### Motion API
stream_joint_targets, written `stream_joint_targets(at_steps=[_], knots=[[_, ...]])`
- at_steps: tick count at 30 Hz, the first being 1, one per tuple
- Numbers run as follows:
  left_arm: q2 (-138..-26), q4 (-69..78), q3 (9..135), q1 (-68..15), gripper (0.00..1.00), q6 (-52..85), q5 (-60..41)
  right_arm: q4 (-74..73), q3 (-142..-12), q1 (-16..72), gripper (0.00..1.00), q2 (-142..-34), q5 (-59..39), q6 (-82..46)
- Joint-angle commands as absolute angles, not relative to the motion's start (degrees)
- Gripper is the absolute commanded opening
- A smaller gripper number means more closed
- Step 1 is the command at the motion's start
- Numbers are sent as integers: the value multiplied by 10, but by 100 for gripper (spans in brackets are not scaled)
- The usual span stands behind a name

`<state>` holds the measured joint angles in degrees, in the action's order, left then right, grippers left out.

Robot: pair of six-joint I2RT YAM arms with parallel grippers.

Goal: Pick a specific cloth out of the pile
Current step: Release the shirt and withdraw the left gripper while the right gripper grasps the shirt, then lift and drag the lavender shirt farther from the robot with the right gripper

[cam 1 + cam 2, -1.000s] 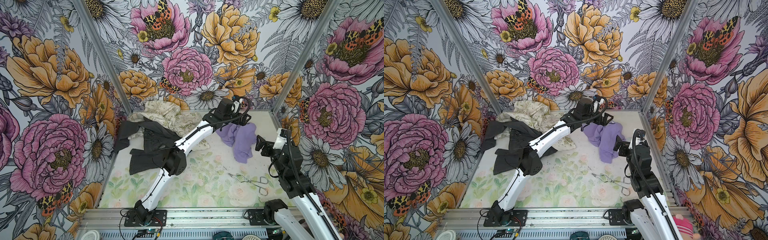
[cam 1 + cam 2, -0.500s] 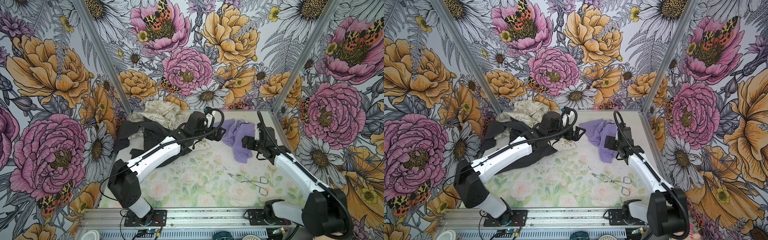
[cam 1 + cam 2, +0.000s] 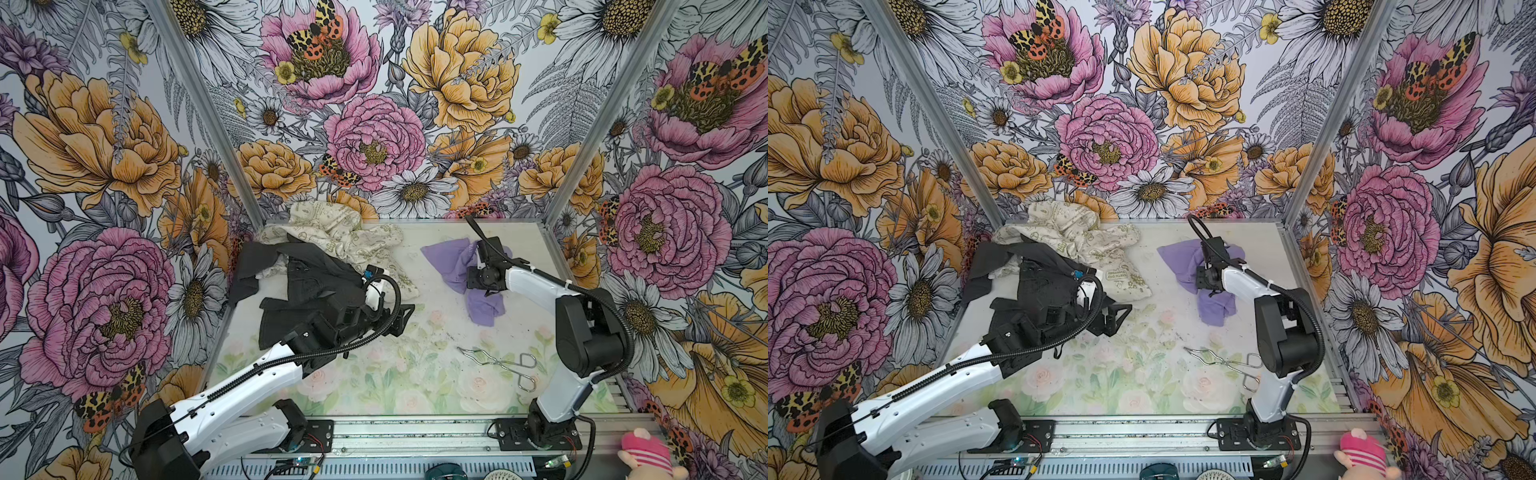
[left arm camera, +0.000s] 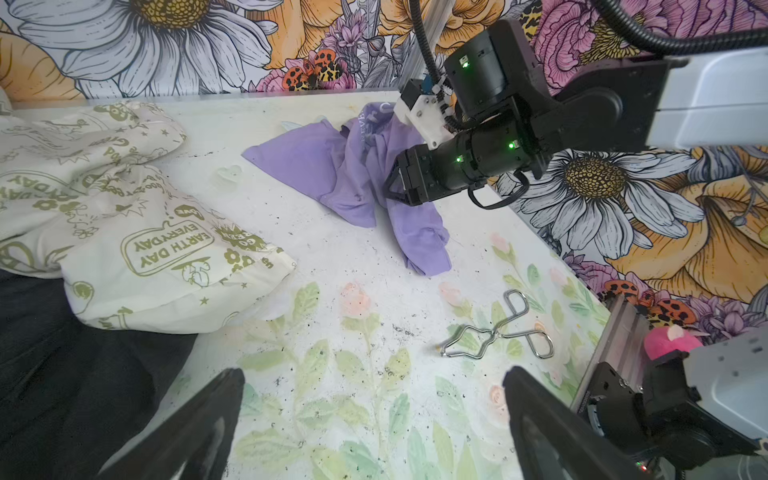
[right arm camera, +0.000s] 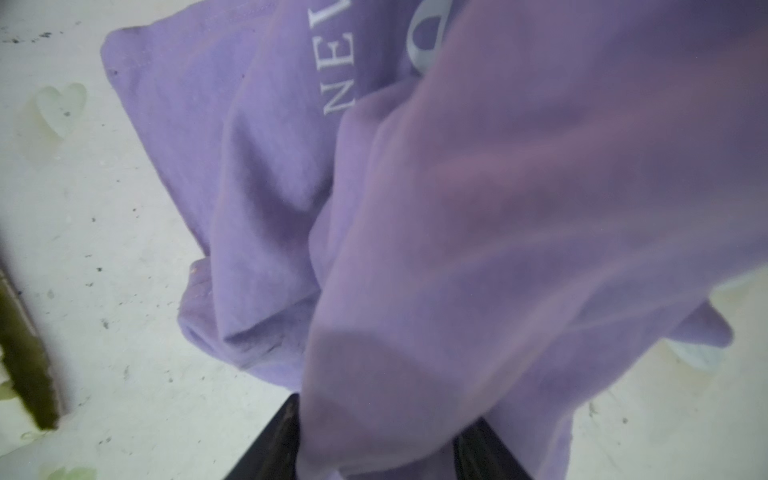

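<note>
In both top views the purple cloth (image 3: 444,259) lies on the table (image 3: 415,395) at the upper right. It is well apart from the pile (image 3: 332,249) of black and cream clothes at the upper left. The right gripper (image 3: 471,279) sits on the cloth. The left gripper (image 3: 401,320) hangs near the pile, fingers wide apart, holding nothing. Metal tongs (image 3: 496,365) lie at the lower right.

In the left wrist view the cloth (image 4: 332,166) is at the top middle. The right gripper (image 4: 392,193) bites into it, fingers close together.

In the right wrist view the cloth (image 5: 457,249) fills most of the frame. A fold is pinched between the two black fingers (image 5: 270,444) at the bottom.
</note>
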<state>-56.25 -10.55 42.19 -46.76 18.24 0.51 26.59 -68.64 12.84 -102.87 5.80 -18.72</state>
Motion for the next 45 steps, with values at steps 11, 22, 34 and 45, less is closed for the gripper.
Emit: stream_joint_targets(at_steps=[11, 22, 34, 45], knots=[[-523, 54, 299, -481, 99, 241, 51, 292, -913, 116, 0, -1043, 52, -115], [-503, 21, 328, -497, 99, 186, 61, 381, -1304, 91, 0, -1108, -95, -59], [-459, -78, 363, -514, 98, 153, 103, 377, -973, -10, 3, -975, 27, -7], [-449, -88, 367, -522, 99, 162, 152, 379, -823, -70, 73, -965, 178, -47]])
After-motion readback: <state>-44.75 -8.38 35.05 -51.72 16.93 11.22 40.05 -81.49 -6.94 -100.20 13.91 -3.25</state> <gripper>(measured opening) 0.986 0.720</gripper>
